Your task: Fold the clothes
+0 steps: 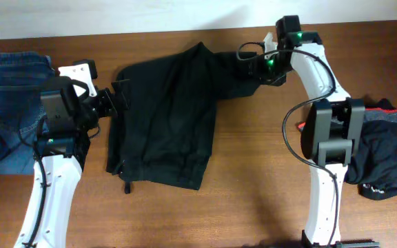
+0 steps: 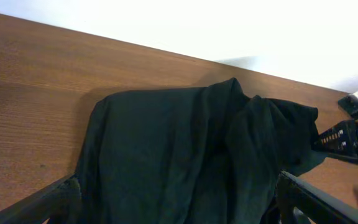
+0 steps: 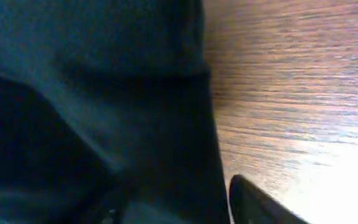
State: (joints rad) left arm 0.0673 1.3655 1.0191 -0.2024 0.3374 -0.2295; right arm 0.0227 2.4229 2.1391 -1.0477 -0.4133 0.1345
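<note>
Black trousers [image 1: 164, 117] lying crumpled mid-table. L gripper [image 1: 119, 96] sitting at their 9 o'clock edge, jaws spread wide, pinching nothing. R gripper [image 1: 247, 63] sitting at their 2 o'clock end; can't tell if it's gripping. 2nd black garment [image 1: 384, 155] lying at table's 3 o'clock.

bare table [image 1: 253, 165] beside trousers [image 1: 164, 124], jeans [image 1: 9, 103] blocking left

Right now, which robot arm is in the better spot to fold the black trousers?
Probably right: the right end effector is down on the end of the black trousers, cloth against it. The left end effector hangs open at the opposite edge.
</note>
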